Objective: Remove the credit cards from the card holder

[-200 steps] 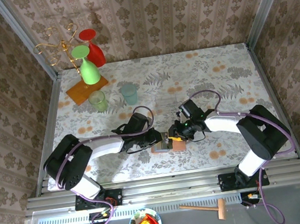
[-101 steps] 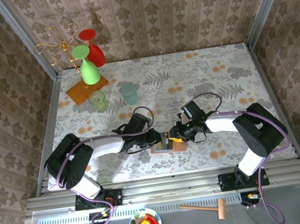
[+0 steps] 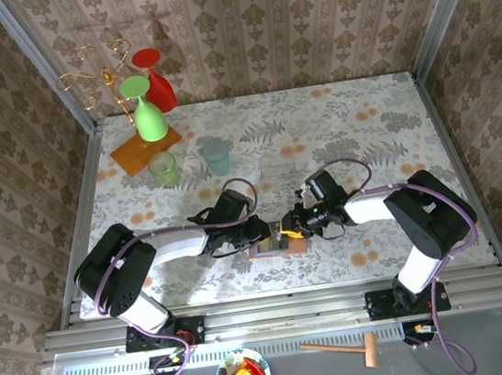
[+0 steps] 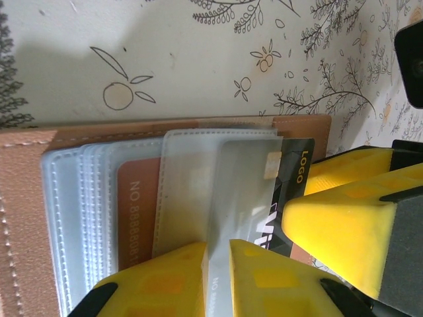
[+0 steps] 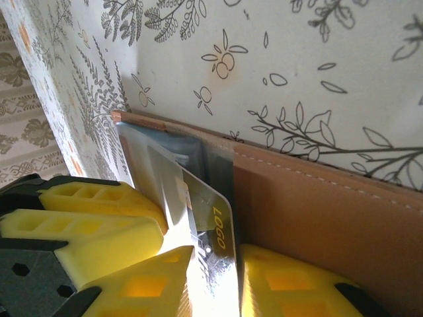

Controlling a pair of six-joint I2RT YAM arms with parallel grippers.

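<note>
On your floral-print desk (image 3: 362,117), boxed in by damask-papered walls (image 3: 302,14), the salmon-tan leather card holder (image 4: 26,198) lies open near the front edge. Your left end effector (image 4: 218,277) pinches its clear sleeve (image 4: 218,165); your right end effector (image 5: 215,287) straddles the black plastic credit card (image 5: 217,228) marked LOGO.

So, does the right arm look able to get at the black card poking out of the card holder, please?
Probably yes: the black card sticks out of the card holder, the jaws of the right arm straddle it, and the left jaws pinch only a clear sleeve beside it.
</note>
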